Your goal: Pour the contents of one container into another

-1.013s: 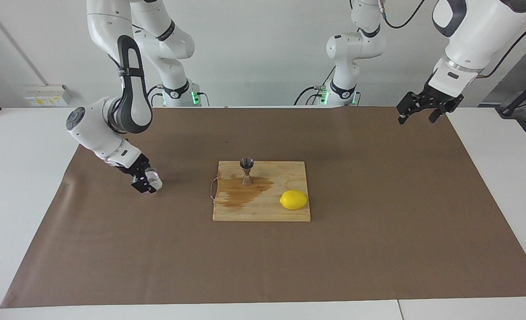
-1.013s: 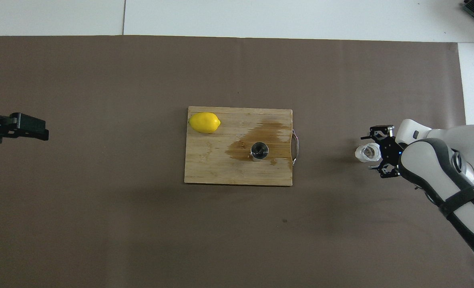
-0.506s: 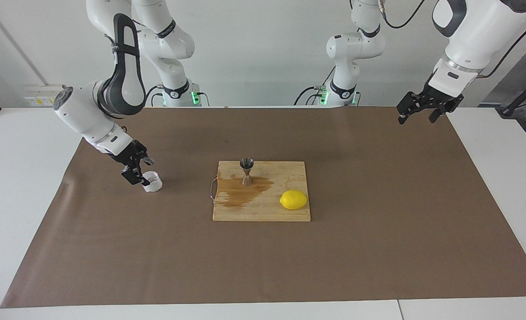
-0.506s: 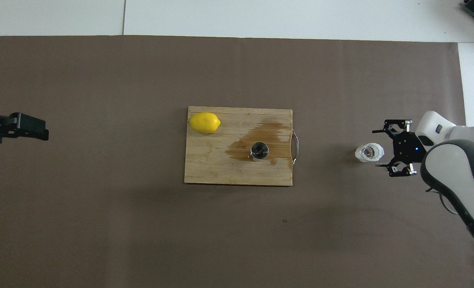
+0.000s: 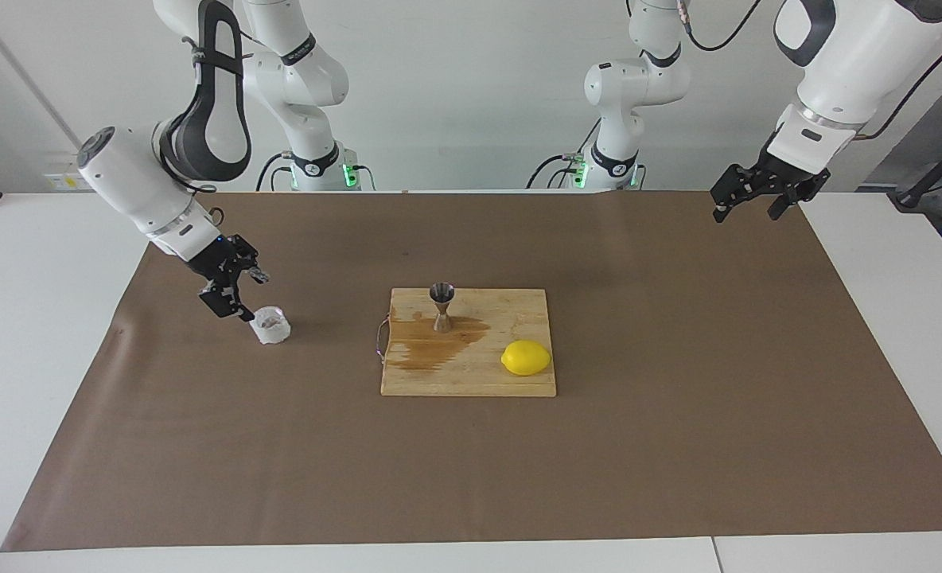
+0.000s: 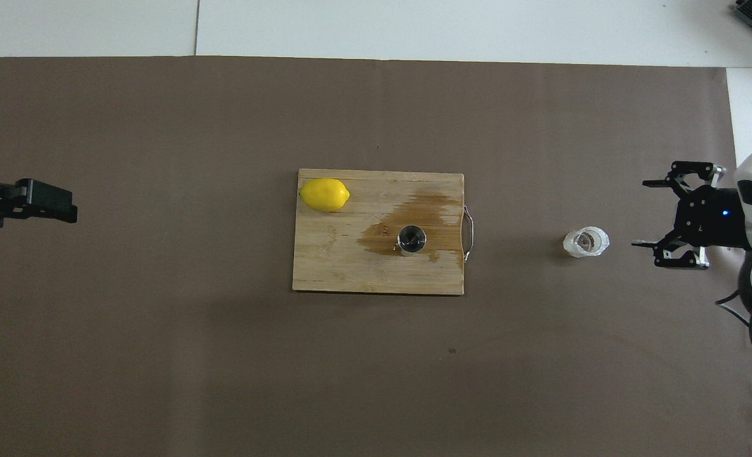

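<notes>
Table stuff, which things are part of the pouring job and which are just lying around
Part of the job:
- clear cup, on the brown mat toward the right arm's end
- steel jigger, upright on the cutting board
- right gripper, open, beside the cup

Just lying about:
- lemon
- cutting board
- left gripper, waiting

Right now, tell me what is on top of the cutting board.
On the cutting board stand the steel jigger, upright, and a lemon, apart. A brown wet stain spreads around the jigger's foot. Whether the jigger holds liquid cannot be told.
</notes>
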`<state>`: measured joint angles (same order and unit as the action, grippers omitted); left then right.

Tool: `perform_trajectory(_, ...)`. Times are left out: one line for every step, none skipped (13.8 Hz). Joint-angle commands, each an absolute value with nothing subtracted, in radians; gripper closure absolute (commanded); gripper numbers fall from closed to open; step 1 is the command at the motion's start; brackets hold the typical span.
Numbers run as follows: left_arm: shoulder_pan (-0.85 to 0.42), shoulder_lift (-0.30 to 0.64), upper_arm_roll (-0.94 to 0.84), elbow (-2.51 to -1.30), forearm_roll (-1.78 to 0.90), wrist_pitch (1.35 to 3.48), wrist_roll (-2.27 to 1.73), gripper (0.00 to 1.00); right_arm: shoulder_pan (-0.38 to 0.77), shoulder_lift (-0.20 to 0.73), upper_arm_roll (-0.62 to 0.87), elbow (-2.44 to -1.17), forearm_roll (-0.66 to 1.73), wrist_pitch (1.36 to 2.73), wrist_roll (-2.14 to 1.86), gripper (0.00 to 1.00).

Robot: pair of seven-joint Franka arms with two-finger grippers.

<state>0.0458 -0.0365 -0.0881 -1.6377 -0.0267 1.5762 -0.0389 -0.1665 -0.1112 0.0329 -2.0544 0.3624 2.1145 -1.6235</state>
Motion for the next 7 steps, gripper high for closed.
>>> perform_trajectory(0.058,-0.038,-0.094,-1.626,-0.038,1.557,-0.040,0.00,-0.166,-0.084,0.051,-1.926,0.267,2.025,-1.359,0.00)
perform_trajectory(0.058,-0.038,-0.094,-1.626,-0.038,1.557,-0.040,0.00,-0.158,-0.081,0.051,-1.892,0.249,1.993,-1.273,0.00)
perform_trajectory(0.058,-0.038,-0.095,-1.626,-0.038,1.557,-0.040,0.00,-0.147,-0.075,0.051,-1.869,0.247,1.987,-1.159,0.00)
perform_trajectory(0.058,-0.038,-0.094,-1.626,-0.038,1.557,-0.040,0.00,-0.140,-0.075,0.051,-1.855,0.247,1.988,-1.038,0.00)
perform_trajectory(0.058,-0.038,-0.095,-1.626,-0.038,1.557,-0.040,0.00,-0.129,-0.077,0.051,-1.849,0.245,1.982,-0.923,0.00)
perform_trajectory(0.058,-0.038,-0.094,-1.626,-0.038,1.557,-0.040,0.00,-0.115,-0.078,0.052,-1.844,0.245,1.977,-0.825,0.00)
perform_trajectory(0.058,-0.038,-0.094,-1.626,-0.038,1.557,-0.040,0.00,-0.094,-0.078,0.052,-1.838,0.238,1.970,-0.745,0.00)
